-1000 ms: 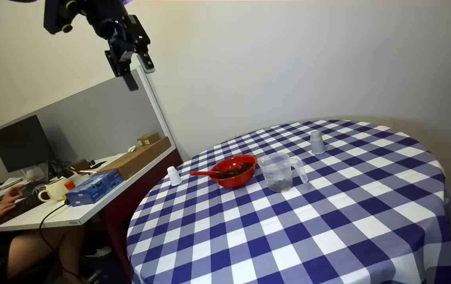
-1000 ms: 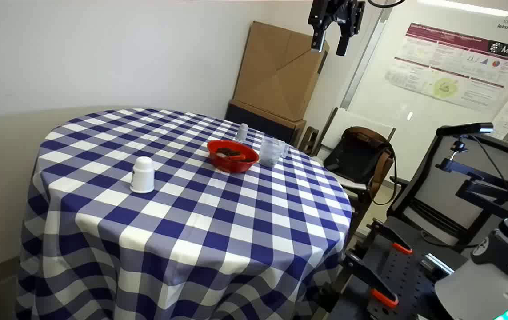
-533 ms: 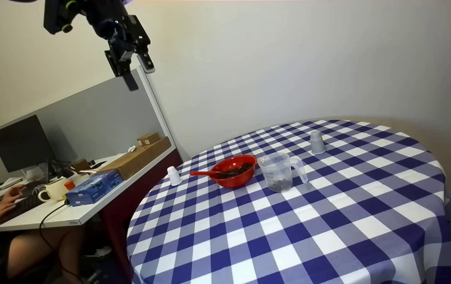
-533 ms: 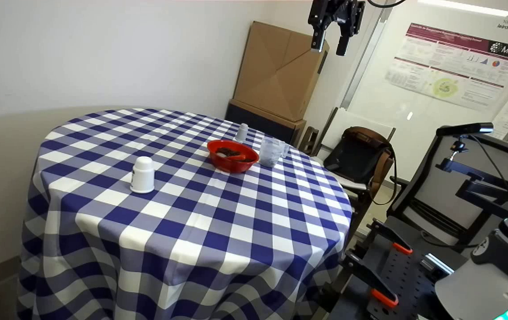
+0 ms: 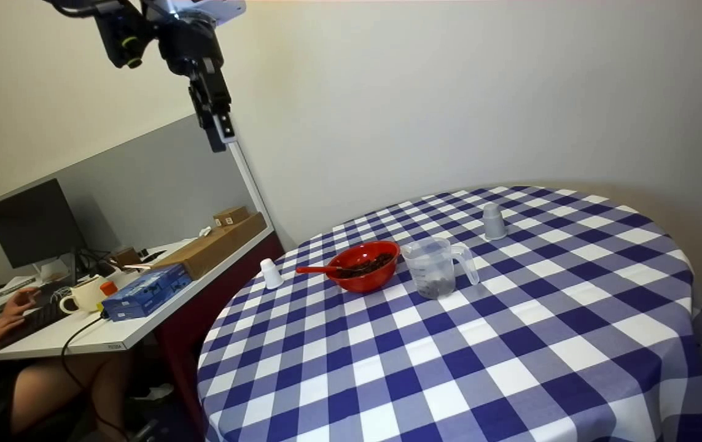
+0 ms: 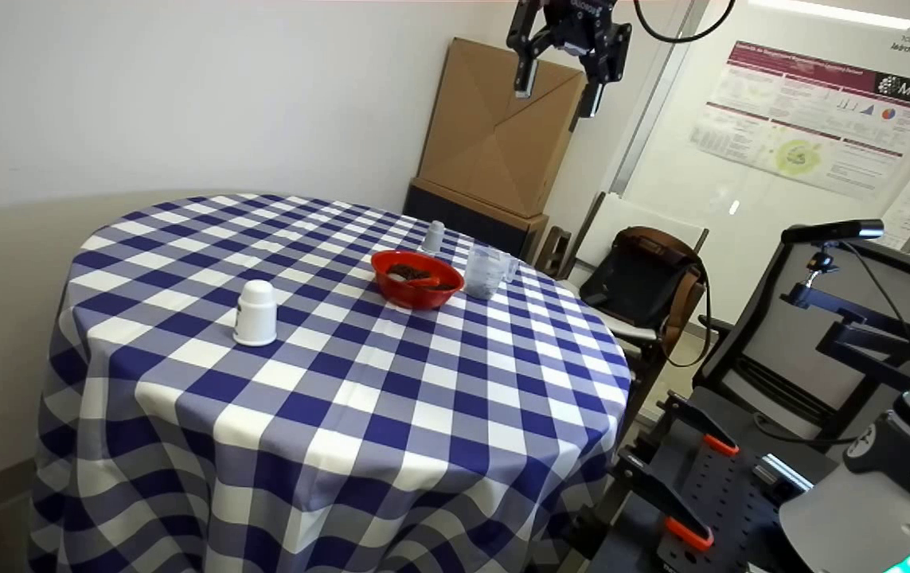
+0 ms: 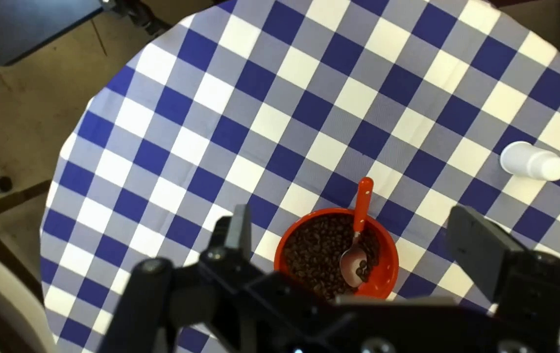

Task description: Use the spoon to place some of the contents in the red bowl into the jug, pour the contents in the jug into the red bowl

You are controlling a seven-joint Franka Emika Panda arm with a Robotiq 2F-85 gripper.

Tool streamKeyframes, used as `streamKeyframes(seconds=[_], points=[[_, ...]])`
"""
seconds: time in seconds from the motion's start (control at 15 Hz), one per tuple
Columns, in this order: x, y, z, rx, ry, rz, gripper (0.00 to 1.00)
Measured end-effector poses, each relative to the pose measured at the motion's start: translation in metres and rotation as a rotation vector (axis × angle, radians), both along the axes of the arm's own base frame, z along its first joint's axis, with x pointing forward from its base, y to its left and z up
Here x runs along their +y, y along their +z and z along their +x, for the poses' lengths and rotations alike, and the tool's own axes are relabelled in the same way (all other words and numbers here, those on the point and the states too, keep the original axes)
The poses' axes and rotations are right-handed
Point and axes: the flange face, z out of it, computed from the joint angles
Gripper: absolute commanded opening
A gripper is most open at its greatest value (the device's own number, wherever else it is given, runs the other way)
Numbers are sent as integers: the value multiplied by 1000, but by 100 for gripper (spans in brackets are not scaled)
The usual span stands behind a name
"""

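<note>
Jaws apart and unloaded on your gripper (image 6: 556,103); in wrist view the spoon (image 7: 359,224) lies well below, handle (image 7: 364,196) showing between them, long axis near-square to closing.

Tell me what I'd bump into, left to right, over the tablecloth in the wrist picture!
Gripper fingertip → red bowl with coffee beans and a red-handled spoon in it → white cup. The other fingertip shares part of the cup's left-to-right span, so it's left out.
</note>
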Motion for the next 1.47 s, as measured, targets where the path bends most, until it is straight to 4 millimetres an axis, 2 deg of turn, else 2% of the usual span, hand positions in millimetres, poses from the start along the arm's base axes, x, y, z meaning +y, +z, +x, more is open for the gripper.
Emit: streamKeyframes(seconds=[0.33, 0.6, 0.8, 1.13, 1.47], points=[[-12, -36, 50, 64, -227, 105, 100], [-21, -83, 92, 134, -415, 183, 100], [-23, -118, 115, 198, -546, 246, 100], [-24, -157, 140, 252, -627, 266, 100], [-21, -190, 151, 286, -611, 230, 100]])
